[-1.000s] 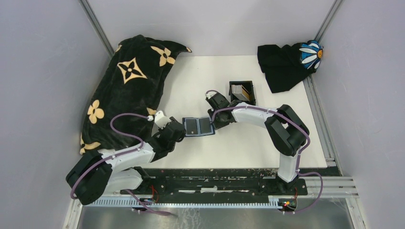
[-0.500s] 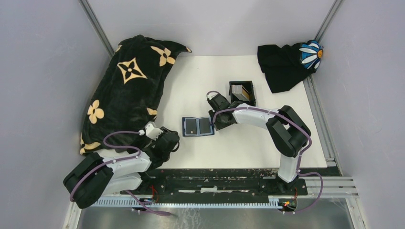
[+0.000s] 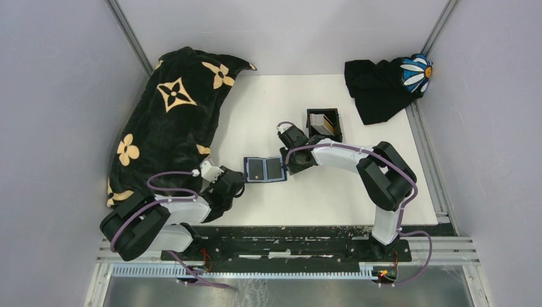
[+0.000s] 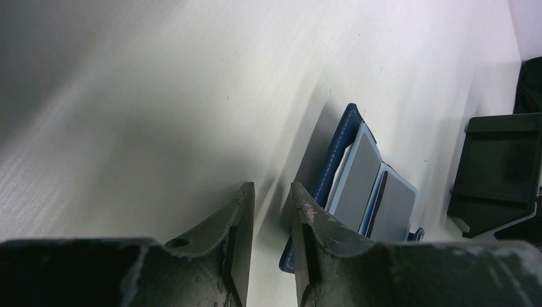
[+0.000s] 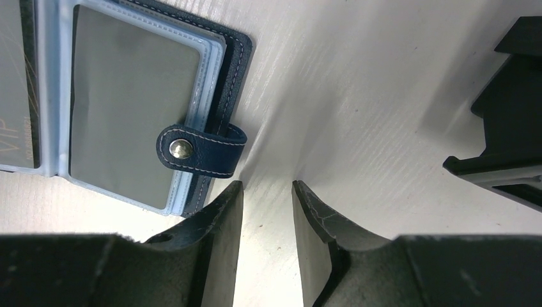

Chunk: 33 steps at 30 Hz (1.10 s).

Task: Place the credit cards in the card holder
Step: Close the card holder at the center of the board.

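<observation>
The card holder [image 3: 265, 169] lies open on the white table, navy outside with light blue sleeves. Grey credit cards [image 5: 131, 102] sit in its clear sleeves, and the snap tab [image 5: 201, 149] is folded over the right page. More credit cards [image 3: 323, 121] stand in the black tray [image 3: 324, 133]. My left gripper [image 3: 234, 183] is just left of the holder, apart from it, open by a narrow gap [image 4: 271, 192] with nothing between the fingers. My right gripper [image 3: 289, 165] is at the holder's right edge, open [image 5: 267, 187] over bare table, holding nothing.
A black blanket with tan flowers [image 3: 166, 121] covers the left side of the table. A black cloth with a daisy patch [image 3: 383, 86] lies at the far right corner. Grey walls close in both sides.
My left gripper has pulled back from the holder's left edge toward the near left, then crept slightly back toward it. The right arm and the holder have barely moved.
</observation>
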Each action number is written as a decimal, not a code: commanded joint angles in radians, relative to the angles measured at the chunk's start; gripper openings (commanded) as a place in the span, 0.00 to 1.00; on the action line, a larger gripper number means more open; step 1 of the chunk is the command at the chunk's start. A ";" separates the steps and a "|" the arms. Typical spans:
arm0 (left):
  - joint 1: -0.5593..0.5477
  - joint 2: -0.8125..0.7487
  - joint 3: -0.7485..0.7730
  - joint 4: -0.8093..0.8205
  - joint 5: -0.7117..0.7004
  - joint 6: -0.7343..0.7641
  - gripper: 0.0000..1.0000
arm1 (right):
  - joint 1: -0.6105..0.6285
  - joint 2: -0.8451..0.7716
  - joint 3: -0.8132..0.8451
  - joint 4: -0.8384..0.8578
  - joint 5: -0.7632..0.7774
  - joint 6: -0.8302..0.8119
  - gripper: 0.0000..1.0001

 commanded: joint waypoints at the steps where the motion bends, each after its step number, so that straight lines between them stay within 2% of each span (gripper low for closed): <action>1: 0.014 0.028 -0.028 0.105 0.024 0.018 0.34 | 0.003 -0.034 -0.002 0.005 0.022 -0.010 0.41; 12: 0.024 0.079 -0.048 0.261 0.081 0.047 0.22 | 0.002 -0.010 0.014 0.001 0.015 -0.013 0.41; 21: 0.024 0.035 -0.049 0.339 0.091 0.102 0.21 | 0.003 0.013 0.026 -0.001 0.010 -0.013 0.41; 33: 0.024 0.091 0.019 0.417 0.175 0.136 0.22 | 0.003 0.025 0.052 -0.014 0.011 -0.019 0.41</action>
